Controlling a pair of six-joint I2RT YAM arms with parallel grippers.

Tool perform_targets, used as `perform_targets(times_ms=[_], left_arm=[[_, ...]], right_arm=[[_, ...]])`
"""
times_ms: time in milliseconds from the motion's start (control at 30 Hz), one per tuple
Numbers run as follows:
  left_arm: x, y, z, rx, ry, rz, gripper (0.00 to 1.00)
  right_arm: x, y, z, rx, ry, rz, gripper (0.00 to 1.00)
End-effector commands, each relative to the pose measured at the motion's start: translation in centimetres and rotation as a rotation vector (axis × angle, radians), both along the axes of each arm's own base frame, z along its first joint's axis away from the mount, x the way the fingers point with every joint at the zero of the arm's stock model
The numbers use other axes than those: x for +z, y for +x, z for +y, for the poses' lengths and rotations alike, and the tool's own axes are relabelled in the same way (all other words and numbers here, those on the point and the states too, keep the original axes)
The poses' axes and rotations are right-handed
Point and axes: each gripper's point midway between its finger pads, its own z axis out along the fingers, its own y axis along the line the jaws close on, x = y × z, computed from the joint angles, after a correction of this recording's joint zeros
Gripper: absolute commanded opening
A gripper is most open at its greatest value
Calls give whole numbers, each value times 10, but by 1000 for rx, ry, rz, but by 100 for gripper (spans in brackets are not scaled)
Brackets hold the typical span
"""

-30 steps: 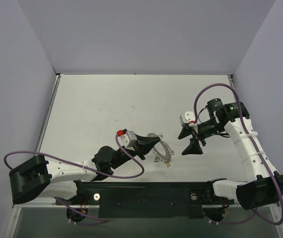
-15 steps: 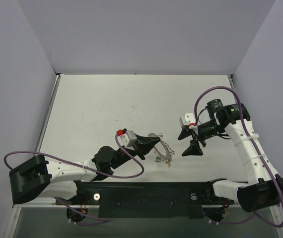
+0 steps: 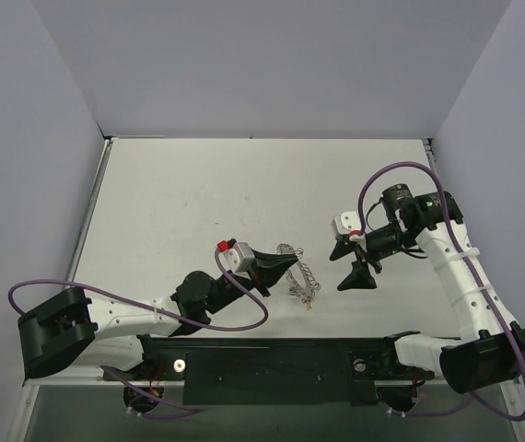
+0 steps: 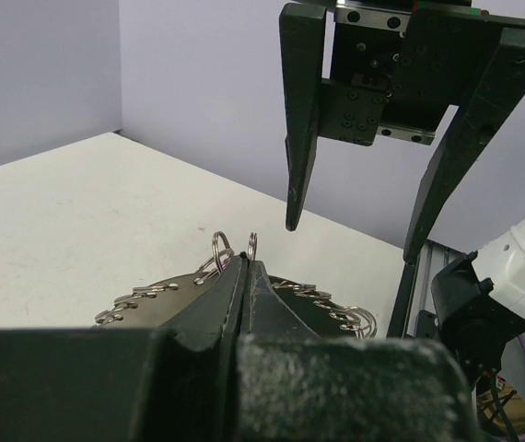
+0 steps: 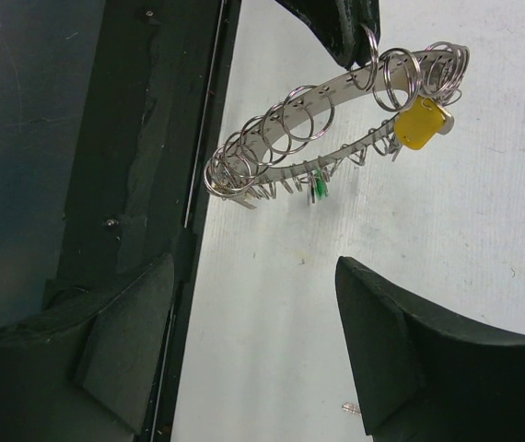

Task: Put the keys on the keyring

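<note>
We see the keyring [image 5: 310,92] as bright, polished metal: a flat, smooth band strung with thin wire rings that catch the light. The yellow key [image 5: 422,124] has a glossy plastic head. The green key [image 5: 320,187] looks plastic too, though it is too small for us to judge its shine. The left gripper [image 4: 245,267] is matt black plastic with a faintly grainy skin, and the right gripper [image 5: 255,276] is the same dull black. The bench [image 3: 180,193] is matt white and lightly scuffed. The rail [image 3: 272,361] along its near edge is dark with a slight sheen.

I count: one keyring [image 5: 329,89]; one yellow key [image 5: 422,122]; one green key [image 5: 320,187]; two grippers: left gripper [image 3: 285,262], right gripper [image 3: 347,263]. Small rings [image 5: 310,109] too crowded to count.
</note>
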Motion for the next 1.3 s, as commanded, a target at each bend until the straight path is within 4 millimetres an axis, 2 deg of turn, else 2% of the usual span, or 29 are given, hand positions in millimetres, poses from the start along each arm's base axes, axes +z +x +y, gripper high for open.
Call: perform_targets(times_ms=[0,1267], left_arm=[[48,2,4,14,-135,-56,0],[51,1,7,16,-134,-64,0]], right_arm=[[4,-47,-7,25,-34,230,66],[2,-52,-9,40,-47,217,66]])
